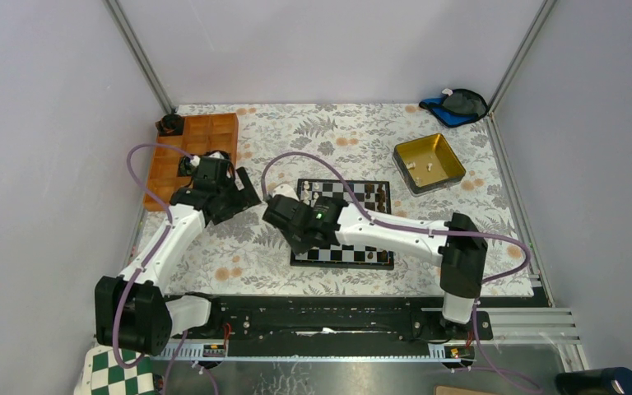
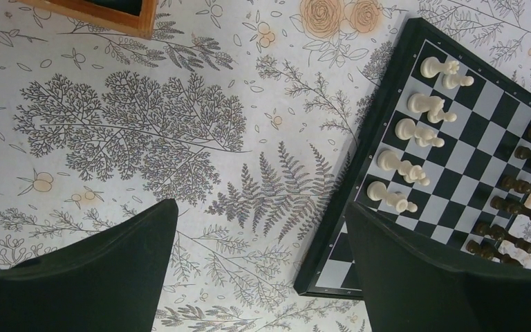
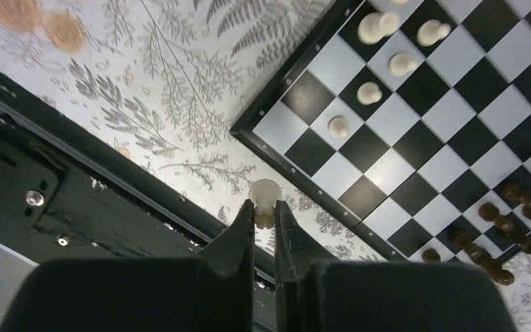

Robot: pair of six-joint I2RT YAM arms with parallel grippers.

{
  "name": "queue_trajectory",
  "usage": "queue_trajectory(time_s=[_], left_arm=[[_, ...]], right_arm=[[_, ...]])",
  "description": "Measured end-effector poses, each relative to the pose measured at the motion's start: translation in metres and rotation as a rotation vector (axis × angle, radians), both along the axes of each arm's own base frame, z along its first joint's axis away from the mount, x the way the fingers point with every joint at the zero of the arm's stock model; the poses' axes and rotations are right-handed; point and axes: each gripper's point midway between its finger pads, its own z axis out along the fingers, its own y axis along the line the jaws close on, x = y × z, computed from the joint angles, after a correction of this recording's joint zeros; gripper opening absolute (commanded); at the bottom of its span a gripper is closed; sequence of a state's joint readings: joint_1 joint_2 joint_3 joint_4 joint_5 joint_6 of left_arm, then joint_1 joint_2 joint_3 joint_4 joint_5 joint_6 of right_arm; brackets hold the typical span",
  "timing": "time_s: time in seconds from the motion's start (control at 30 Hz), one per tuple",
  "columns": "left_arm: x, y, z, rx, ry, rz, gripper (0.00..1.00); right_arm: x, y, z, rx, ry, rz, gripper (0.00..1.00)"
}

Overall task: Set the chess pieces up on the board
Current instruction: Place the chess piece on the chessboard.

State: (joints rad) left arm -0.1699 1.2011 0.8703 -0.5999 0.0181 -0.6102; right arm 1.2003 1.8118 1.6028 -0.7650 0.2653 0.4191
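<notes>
The black-framed board (image 1: 341,264) lies mid-table, partly under my right arm. Several white chess pieces (image 2: 399,166) stand along its left side, and dark pieces (image 2: 518,207) line the opposite side. My right gripper (image 3: 264,211) is shut on a small white chess piece (image 3: 265,192), held above the tablecloth just off the board's frame (image 3: 297,169) near a corner. More white pieces (image 3: 368,92) stand on squares beyond it. My left gripper (image 2: 259,207) is open with nothing in it, hovering over the cloth beside the board's edge (image 2: 359,173).
A gold tin (image 1: 429,163) holding a few white pieces sits at the back right. An orange wooden tray (image 1: 193,152) is at the back left. A blue and black cloth item (image 1: 457,104) lies in the far corner. A green-and-white checkered board (image 1: 115,374) lies below the black rail (image 1: 321,317).
</notes>
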Motion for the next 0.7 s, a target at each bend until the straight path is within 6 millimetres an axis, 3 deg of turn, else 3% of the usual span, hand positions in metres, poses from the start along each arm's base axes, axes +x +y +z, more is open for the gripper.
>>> queue_trajectory(time_s=[0.27, 0.7], left_arm=[[-0.004, 0.001, 0.0, 0.008, 0.001, -0.011, 0.99], [-0.007, 0.006, -0.004, 0.036, 0.014, -0.007, 0.99]], right_arm=[[-0.023, -0.004, -0.038, -0.071, 0.061, 0.041, 0.0], [-0.016, 0.005, -0.065, -0.102, 0.061, 0.057, 0.0]])
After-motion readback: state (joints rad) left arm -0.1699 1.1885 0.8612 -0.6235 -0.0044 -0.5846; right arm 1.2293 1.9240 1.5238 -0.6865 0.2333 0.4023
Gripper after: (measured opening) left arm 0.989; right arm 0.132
